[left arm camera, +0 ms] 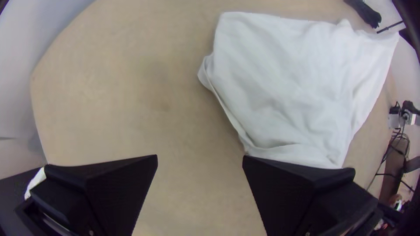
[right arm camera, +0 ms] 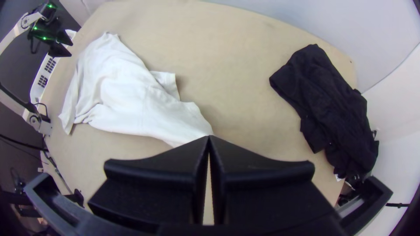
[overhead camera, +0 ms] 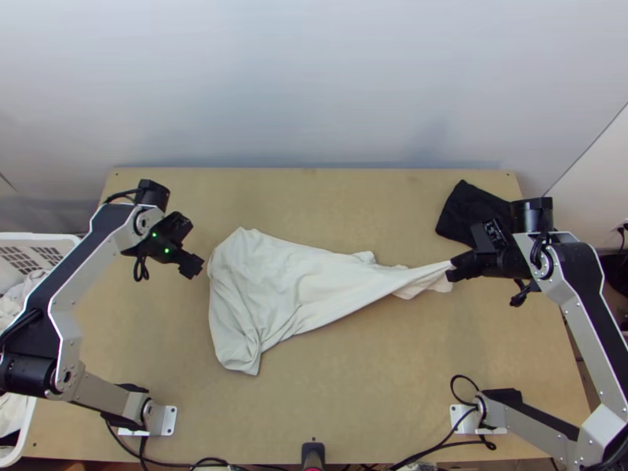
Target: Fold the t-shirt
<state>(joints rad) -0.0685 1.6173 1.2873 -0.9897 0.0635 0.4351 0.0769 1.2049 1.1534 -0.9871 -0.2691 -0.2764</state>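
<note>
**A:** Okay, near edge of the table first. Any cables down there?

**B:** Yep, see black cables curling around there, near two white base plates.**A:** Near edge of the table first, please. Any cables?

**B:** Yep, see black cables curling along there. Moving left, find a white basket beside the table, with pale cloth inside.

**A:** Cool, and the t-shirt?

**B:** Lying white and rumpled across the middle of the table. Spreads broad on the left, with a corner pointing toward the near edge. Narrows into a stretched, bunched strip on the right, creased lengthwise. Wouldn't call that folded tbh.

**A:** Right gripper?

**B:** Clenched on the narrow end of the t-shirt, lol, with fingertips together in the right wrist view. Can't name the pinched part of the garment, though.

**A:** And the left gripper?

**B:** Released, with fingers wide apart in its wrist view. Hangs just beside the broad end of the t-shirt. Can't tell about touching, honestly.

**A:** Farther back?

**B:** Got a dark cloth crumpled near the far right corner, partly behind the right gripper in the top view. Past the far edge, just a pale wall, with soft shadows low down.
</note>
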